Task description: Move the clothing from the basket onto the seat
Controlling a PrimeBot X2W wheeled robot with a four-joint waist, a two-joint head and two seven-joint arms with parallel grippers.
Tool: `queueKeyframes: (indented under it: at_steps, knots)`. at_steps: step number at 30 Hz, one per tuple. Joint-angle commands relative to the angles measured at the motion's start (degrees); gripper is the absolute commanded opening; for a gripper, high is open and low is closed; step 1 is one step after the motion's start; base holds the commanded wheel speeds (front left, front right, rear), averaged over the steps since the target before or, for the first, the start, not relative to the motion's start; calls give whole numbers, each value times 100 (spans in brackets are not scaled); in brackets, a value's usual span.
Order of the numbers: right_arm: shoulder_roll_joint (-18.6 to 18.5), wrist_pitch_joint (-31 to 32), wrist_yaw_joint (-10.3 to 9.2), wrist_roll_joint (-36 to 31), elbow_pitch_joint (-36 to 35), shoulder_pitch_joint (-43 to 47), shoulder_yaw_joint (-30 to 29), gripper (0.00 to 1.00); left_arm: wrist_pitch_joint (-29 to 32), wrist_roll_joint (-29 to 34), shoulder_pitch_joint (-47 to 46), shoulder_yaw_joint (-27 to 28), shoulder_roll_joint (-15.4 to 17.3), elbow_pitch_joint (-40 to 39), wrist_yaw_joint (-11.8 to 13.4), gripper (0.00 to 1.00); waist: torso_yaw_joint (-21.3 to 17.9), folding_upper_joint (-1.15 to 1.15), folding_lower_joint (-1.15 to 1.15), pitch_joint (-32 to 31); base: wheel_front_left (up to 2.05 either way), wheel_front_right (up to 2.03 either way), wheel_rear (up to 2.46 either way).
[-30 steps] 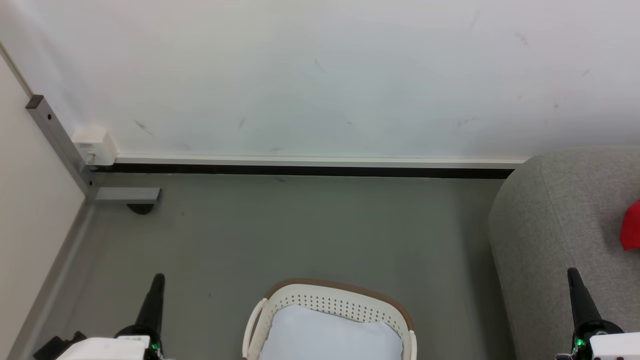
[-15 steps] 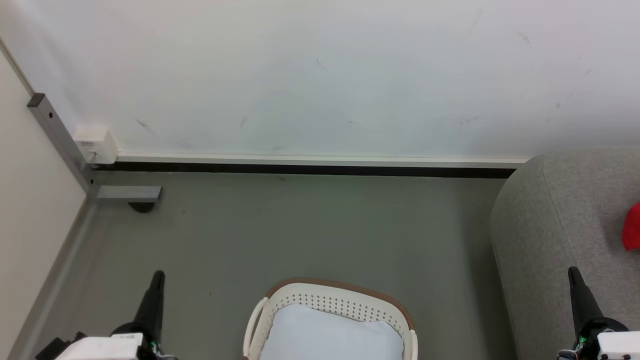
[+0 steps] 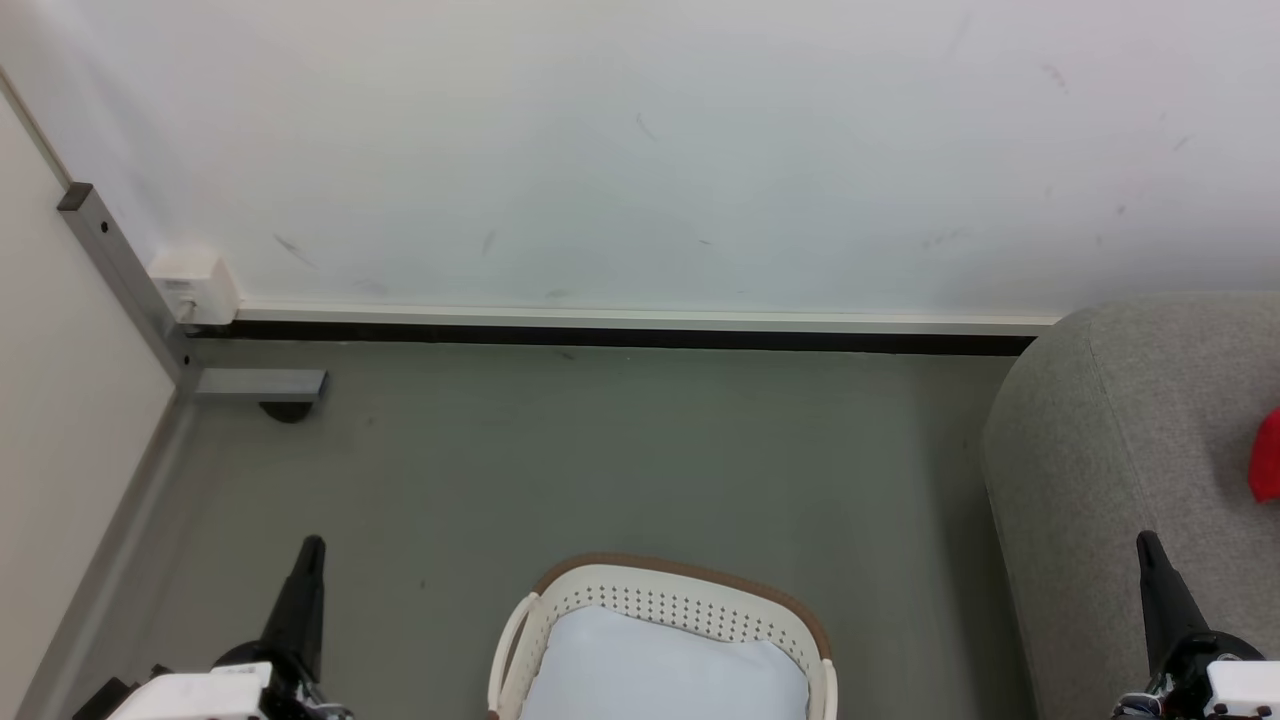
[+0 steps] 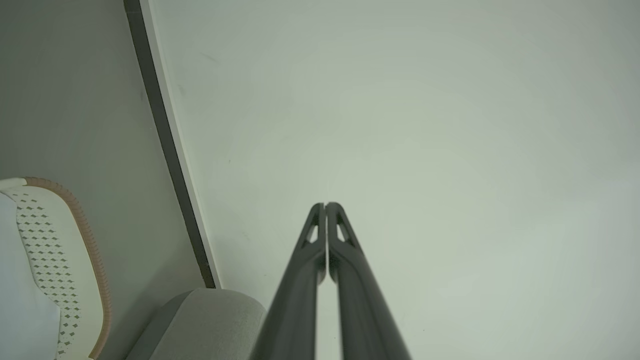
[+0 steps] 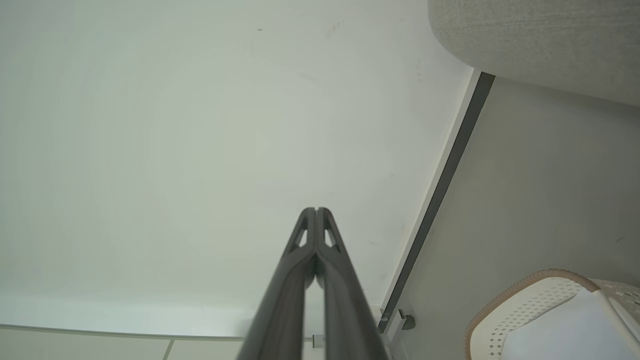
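My left gripper (image 3: 309, 552): fingers were together, empty.
My right gripper (image 3: 1147, 545): fingers were together, empty.
Laundry basket (image 3: 678, 571): pale sheet (image 3: 660, 672) lay inside.
Red clothing (image 3: 1267, 468): lay on the grey sofa (image 3: 1110, 440).

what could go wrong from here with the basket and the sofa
1. The basket shows a pale sheet on top and no red; a grab there may lift the sheet instead.
2. The basket's near part is cut off in the head view, so a reach into it could be misjudged.
3. The right gripper, shut, appears close to the sofa and might brush it.
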Motion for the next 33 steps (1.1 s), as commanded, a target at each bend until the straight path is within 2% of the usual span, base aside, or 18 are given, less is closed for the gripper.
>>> queueKeyframes:
  at_steps: [1, 33]
  knots:
    - [6, 8, -12, 15, 15, -71, -19, 0, 24, -82, -54, 18, 7, 5, -35, 0, 0, 0, 0, 0, 0, 0, 0]
    - [28, 42, -12, -24, 16, -74, -48, 0, 22, -83, -52, 14, 8, 2, -35, 0, 0, 0, 0, 0, 0, 0, 0]
